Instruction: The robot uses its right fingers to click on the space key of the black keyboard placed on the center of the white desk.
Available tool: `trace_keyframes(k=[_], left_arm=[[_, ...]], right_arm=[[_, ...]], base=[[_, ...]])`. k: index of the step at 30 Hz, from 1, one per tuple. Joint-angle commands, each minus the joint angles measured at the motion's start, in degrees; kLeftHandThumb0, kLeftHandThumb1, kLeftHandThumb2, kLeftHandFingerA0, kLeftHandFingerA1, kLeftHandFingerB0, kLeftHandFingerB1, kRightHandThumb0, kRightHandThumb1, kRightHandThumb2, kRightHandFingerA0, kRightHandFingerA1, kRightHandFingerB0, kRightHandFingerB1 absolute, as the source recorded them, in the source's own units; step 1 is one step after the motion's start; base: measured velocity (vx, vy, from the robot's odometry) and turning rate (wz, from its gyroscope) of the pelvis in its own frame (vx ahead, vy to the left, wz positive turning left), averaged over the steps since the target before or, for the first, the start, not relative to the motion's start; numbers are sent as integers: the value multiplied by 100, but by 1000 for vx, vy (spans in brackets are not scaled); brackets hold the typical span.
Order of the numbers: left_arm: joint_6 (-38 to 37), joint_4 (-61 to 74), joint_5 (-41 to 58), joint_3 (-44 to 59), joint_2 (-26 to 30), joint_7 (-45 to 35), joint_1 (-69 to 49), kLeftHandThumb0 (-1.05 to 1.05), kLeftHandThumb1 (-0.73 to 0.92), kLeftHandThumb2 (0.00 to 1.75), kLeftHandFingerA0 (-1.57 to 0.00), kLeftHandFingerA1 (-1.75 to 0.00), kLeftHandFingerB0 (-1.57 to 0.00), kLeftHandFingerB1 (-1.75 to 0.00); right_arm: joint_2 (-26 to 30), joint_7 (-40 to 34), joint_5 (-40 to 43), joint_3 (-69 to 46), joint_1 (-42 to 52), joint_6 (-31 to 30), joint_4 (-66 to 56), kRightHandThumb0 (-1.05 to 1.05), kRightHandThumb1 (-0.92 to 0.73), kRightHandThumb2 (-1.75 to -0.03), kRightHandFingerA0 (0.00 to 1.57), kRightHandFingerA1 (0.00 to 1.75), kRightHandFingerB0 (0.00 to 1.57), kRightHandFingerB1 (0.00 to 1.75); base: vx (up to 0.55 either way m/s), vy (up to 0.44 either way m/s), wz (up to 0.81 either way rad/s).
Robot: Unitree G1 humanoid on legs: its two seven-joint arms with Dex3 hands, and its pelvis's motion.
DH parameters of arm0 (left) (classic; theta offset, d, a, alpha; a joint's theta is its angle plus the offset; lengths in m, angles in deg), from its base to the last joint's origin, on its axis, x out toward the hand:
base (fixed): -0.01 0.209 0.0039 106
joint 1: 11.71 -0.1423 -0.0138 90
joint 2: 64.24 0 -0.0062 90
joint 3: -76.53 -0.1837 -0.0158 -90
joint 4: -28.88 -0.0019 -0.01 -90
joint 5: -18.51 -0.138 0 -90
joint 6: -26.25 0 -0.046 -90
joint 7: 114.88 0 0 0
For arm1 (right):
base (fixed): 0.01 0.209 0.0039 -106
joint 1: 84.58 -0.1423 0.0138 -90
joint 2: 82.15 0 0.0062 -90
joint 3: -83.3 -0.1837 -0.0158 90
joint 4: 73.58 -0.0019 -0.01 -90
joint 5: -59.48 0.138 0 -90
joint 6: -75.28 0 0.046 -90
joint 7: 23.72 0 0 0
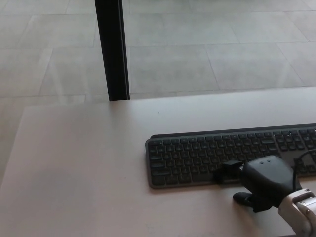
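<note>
1. Right hand (264, 182): it enters from the lower right and sits at the near edge of the black keyboard (222, 154). It grips nothing. One finger (228, 170) reaches out to the left over the bottom key row, and another digit (243, 198) hangs lower, over the bare counter (84, 168). Whether the remaining finger is spread or tucked cannot be told, since the knuckle housing hides it.

2. Reason for the pose: a single extended finger suits pressing one long key without touching its neighbours. The fingertip lies on or just above the near row, about where a space key would be; contact itself cannot be confirmed.

3. Wrist and cable: a pale wrist cuff (302, 210) follows the hand at the lower right corner, with a thin dark cable (301, 160) looping over the keys beside it.

4. Black keyboard: it lies flat, long axis running left to right, on the right half of the view, and its right end runs out of frame. Square to the near edge, it puts the bottom row closest to the reaching hand.

5. Left hand: not in view.

6. Surroundings: beyond the far counter edge lies a grey tiled floor (207, 44), with a dark upright post (111, 49) left of centre.
</note>
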Motion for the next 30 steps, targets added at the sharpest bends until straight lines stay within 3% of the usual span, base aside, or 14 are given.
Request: trace_keyframes(k=[1,2,7,10,15,21,23,24,25,26,30], left_arm=[[-173,-28,-13,-27,103,72,-54,-45,42,87,-81,-89,-76,-72],[-184,-21,7,-14,100,28,-62,-44,53,56,-82,-88,-80,-58],[-227,-27,77,53,79,-34,-95,-43,54,56,-81,-81,-80,-59],[-203,-19,36,15,94,-14,-121,-44,54,56,-81,-80,-78,-58],[-193,-42,50,32,89,-6,-132,-43,54,56,-81,-80,-81,-58],[-181,-33,64,40,82,-44,-161,-44,54,56,-78,-79,-78,-57],[-172,-27,155,122,69,-70,-143,-42,53,56,-80,-84,-81,-60],[-167,-27,149,117,81,-74,-139,-42,54,56,-82,-83,-81,-59],[-152,-24,138,107,99,-74,-135,-42,54,56,-82,-83,-81,-59],[-164,-27,130,102,100,-66,-136,-42,54,56,-81,-83,-80,-59],[-163,-27,76,53,112,-49,-162,-42,54,56,-81,-82,-78,-58]], right_arm=[[-323,908,1518,-1147,142,-211,-319,-27,-61,-60,82,139,67,45],[-411,997,1856,-1494,75,-389,-504,-26,-58,-60,87,134,70,44],[-514,1508,2641,-2240,-33,-606,-933,-23,-60,-60,77,147,67,46],[-461,1822,3283,-2829,-94,-916,-1440,-17,-58,-59,80,139,67,47],[-314,2067,3667,-3420,-182,-1286,-1848,-22,-58,-60,82,150,66,46],[166,2094,3832,-4205,-371,-1196,-1647,-23,-57,-59,80,141,67,44],[501,2042,4219,-4984,-362,-1554,-1902,-22,-57,-60,84,147,68,46],[565,2041,4265,-5146,-317,-1634,-2021,-23,-58,-59,87,132,68,45],[608,2022,4300,-5294,-284,-1706,-2103,-23,-58,-59,87,132,68,45],[692,2085,4434,-5470,-247,-1721,-2115,-19,-59,-60,85,144,66,49],[1136,2017,4612,-6404,33,-1878,-1920,-21,-56,-59,87,162,62,50]], base=[[0,0,0],[0,0,0],[0,0,0],[0,0,0],[0,0,0],[0,0,0],[0,0,0],[0,0,0],[0,0,0],[0,0,0],[0,0,0]])
